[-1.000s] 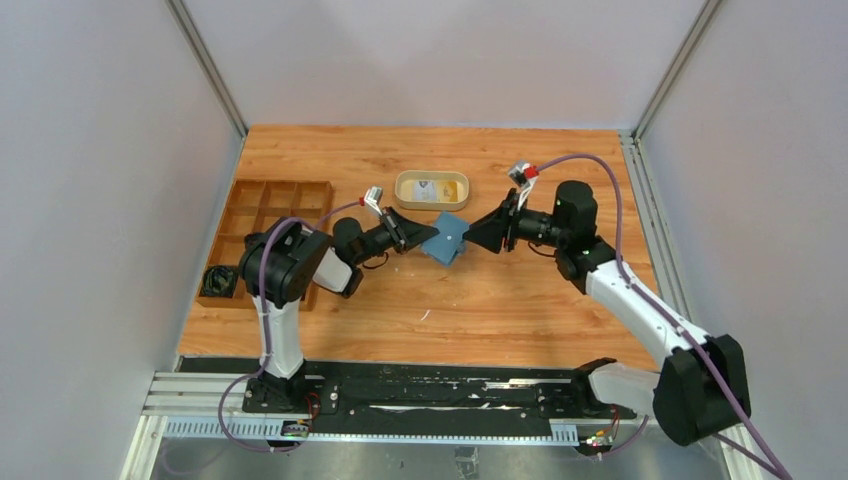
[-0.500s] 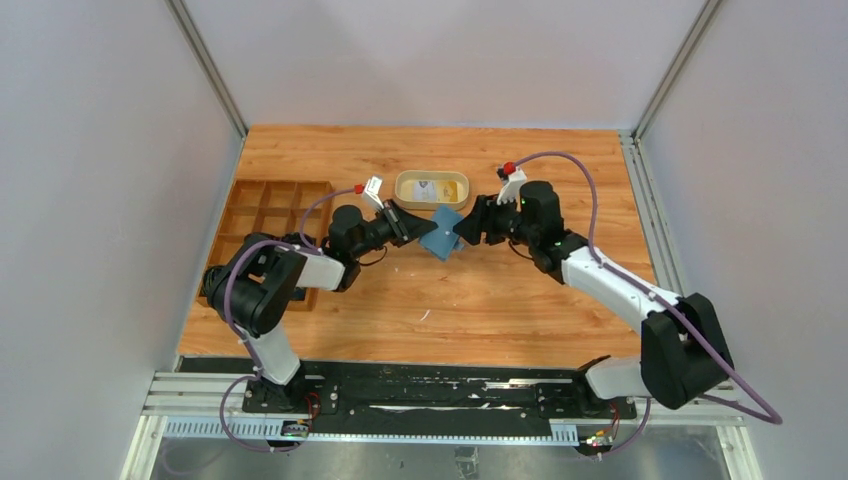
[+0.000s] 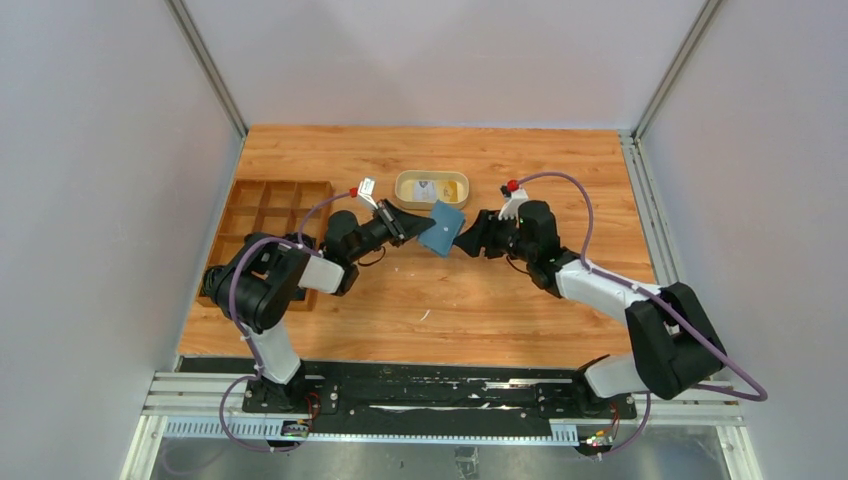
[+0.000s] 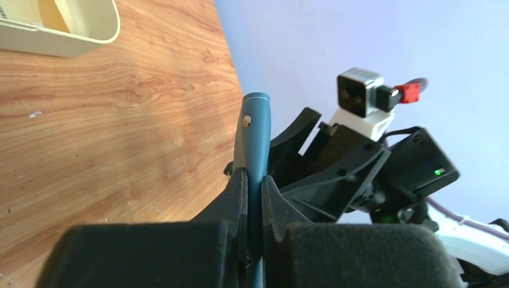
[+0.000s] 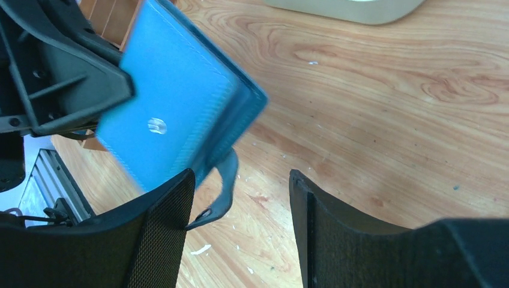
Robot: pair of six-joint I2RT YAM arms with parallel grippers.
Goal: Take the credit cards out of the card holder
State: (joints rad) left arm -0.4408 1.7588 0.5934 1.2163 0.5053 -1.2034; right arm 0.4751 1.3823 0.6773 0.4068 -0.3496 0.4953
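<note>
The card holder (image 3: 442, 229) is a teal-blue folded wallet held in the air above the table. My left gripper (image 3: 418, 231) is shut on its left edge; in the left wrist view the wallet (image 4: 255, 144) stands edge-on between the jaws. My right gripper (image 3: 466, 238) is open just to the wallet's right. In the right wrist view the wallet (image 5: 180, 120) shows its face with a snap stud, and its loose snap tab (image 5: 223, 189) hangs between my open right fingers (image 5: 162, 234). No credit cards show outside the oval tray; any inside the wallet are hidden.
An oval beige tray (image 3: 431, 203) with pale flat items in it stands just behind the wallet. A brown wooden compartment box (image 3: 268, 212) sits at the left, partly under the left arm. Walls stand on three sides.
My left gripper held the wallet nearly still. My right gripper has come closer, and its arm has stretched lower along the table.
</note>
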